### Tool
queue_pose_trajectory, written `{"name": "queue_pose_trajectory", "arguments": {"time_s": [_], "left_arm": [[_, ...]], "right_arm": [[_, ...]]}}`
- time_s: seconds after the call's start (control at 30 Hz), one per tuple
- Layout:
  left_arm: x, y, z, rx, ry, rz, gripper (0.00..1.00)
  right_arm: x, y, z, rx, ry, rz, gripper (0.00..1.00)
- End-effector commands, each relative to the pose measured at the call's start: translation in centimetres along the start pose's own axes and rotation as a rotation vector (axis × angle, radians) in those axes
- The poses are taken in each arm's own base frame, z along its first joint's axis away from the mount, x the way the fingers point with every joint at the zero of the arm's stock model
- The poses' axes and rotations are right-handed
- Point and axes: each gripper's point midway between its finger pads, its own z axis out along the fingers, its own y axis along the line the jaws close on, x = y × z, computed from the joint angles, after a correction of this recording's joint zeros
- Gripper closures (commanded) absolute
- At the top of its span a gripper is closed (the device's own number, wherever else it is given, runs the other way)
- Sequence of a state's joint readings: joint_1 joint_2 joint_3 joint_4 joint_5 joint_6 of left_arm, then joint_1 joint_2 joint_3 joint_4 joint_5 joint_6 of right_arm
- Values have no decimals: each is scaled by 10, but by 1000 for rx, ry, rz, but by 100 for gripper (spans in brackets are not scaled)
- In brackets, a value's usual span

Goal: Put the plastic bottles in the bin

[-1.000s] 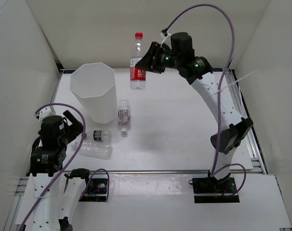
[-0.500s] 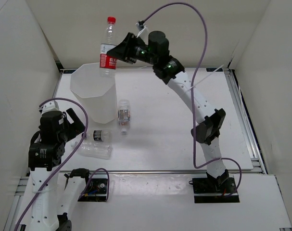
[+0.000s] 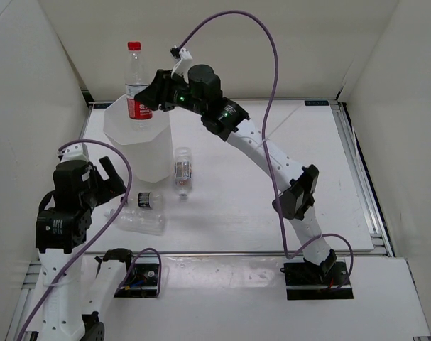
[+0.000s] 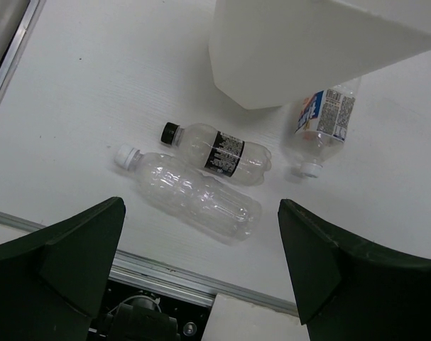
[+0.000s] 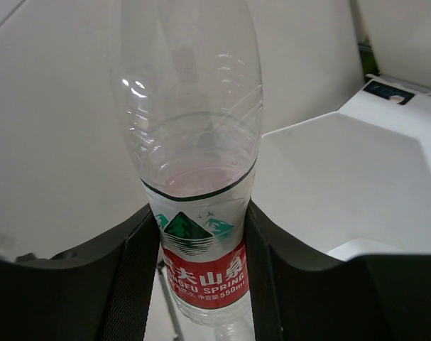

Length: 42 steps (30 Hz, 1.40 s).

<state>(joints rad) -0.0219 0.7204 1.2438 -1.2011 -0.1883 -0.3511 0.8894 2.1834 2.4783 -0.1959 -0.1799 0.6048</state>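
The white bin (image 3: 138, 145) stands at the back left of the table. My right gripper (image 3: 148, 98) is shut on the red-labelled, red-capped bottle (image 3: 135, 89) and holds it upright over the bin's far rim. In the right wrist view the fingers clamp the label of this bottle (image 5: 201, 213). The black-capped bottle (image 3: 145, 201), the unlabelled bottle (image 3: 141, 222) and the pale-labelled bottle (image 3: 182, 171) lie on the table beside the bin. My left gripper (image 3: 110, 182) hangs open above them, and its view shows the black-capped bottle (image 4: 219, 151), the unlabelled bottle (image 4: 194, 195) and the pale-labelled bottle (image 4: 322, 117).
White walls close in the table on the left, back and right. The table's metal front edge (image 4: 172, 273) runs just below the lying bottles. The bin's base (image 4: 286, 57) stands right behind them.
My right arm has swung the red-labelled bottle leftwards from the back middle of the table to above the bin. My left arm has shifted slightly and stays open.
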Motion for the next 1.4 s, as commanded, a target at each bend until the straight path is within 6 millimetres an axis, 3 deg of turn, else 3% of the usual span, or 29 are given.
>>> {"name": "queue_pose_trajectory", "arguments": {"time_s": [0.0,0.07,0.13,0.23,0.27,0.3,0.4,0.47,0.53,0.57,0.6,0.63,0.67,0.7,0.73,0.77,0.9,0.93,0.97,1.1,1.2,1.23,1.3,1.33,1.37], "left_arm": [[2,-5,-7,45,-13,4,0],[6,-6,-4,52,-6,5,0],[6,-6,-6,55,-14,3,0],[6,-6,-8,58,-22,-7,0],[5,-4,-10,53,-34,-9,0],[5,-4,-10,53,-34,-9,0],[8,2,-11,33,-48,-11,0],[7,2,-16,41,-69,-26,0],[6,4,-18,37,-80,-40,0],[9,4,-18,37,-80,-40,0],[7,3,-17,40,-88,-53,0],[9,3,-15,38,-80,-66,0],[8,5,-18,33,-92,-78,0],[11,5,-15,30,-84,-85,0],[15,6,-15,30,-81,-97,0],[18,5,-12,26,-71,-116,0],[31,9,-5,-7,-37,-189,0],[38,11,-2,-17,-17,-185,0],[40,11,0,-20,-9,-195,0],[50,14,9,-44,9,-231,0],[47,14,10,-48,-5,-251,0],[47,14,10,-48,-6,-251,0],[43,16,10,-62,-23,-262,0],[43,16,10,-62,-23,-262,0],[43,17,10,-70,-28,-271,0]], "right_arm": [[-14,-14,1,54,-53,-113,66],[-12,-19,-1,73,-39,-139,60],[-14,-18,-3,99,-49,-169,35],[-33,2,-17,84,-82,-200,13],[-50,10,-27,99,-125,-204,8],[-51,7,-31,122,-123,-212,0],[-71,16,-55,162,-150,-227,0],[-84,7,-79,273,-192,-221,0],[-81,-12,-95,383,-199,-204,0],[-85,-20,-115,436,-209,-154,0],[-53,-56,-117,497,-123,-130,0],[-46,-59,-129,483,-93,-108,0],[-25,-72,-133,481,-31,-80,0],[19,-108,-142,535,73,-20,0],[34,-117,-149,541,115,10,0],[45,-111,-156,489,171,35,0],[92,-146,-182,491,319,305,0],[103,-140,-181,423,364,356,0],[123,-153,-182,426,408,401,0],[161,-168,-156,334,531,486,0],[176,-176,-137,280,602,540,0],[196,-185,-130,254,655,587,0],[194,-188,-115,223,660,618,0],[211,-203,-111,248,682,652,0],[215,-207,-108,260,685,679,0]]}}
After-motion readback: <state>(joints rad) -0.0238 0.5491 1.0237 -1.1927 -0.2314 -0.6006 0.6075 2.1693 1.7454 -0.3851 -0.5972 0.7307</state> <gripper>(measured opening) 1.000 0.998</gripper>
